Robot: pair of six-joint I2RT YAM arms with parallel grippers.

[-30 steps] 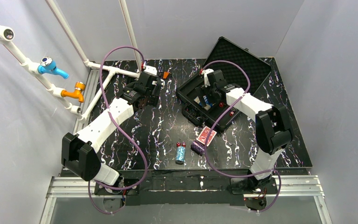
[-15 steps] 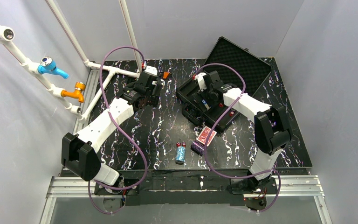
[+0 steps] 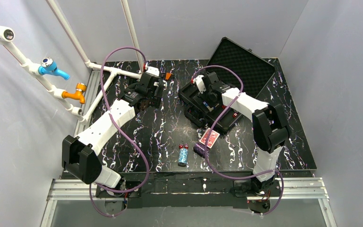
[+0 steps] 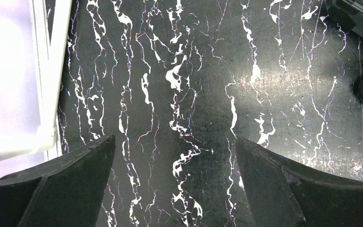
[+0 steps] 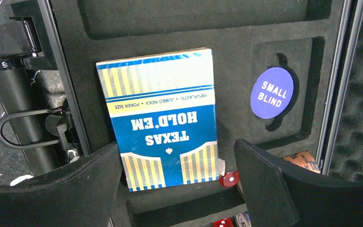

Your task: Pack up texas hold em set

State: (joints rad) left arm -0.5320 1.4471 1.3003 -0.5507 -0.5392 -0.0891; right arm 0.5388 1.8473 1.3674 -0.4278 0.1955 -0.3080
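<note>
Your right hand (image 5: 177, 144) has slid left across the open case (image 3: 246, 59) and hovers, spread and empty, over the blue deck (image 5: 163, 118) lying on its foam. That deck looks placed. The red deck (image 3: 210, 137), chip stack (image 3: 183, 156) and dice (image 3: 183, 146) wait on the desk (image 3: 160, 132). Your left hand (image 4: 175, 146) hangs spread.

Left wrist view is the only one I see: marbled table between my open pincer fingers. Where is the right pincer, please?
Observer: The right pincer hangs open over the open case, above a blue Texas Hold'em card box lying inside.
Operator: What is outside the case?
Observer: A red card deck, a blue chip stack and two red dice lie on the table, nearer the arm bases.
Operator: And the lid?
Observer: The foam-lined lid is open, leaning away at the far side.
</note>
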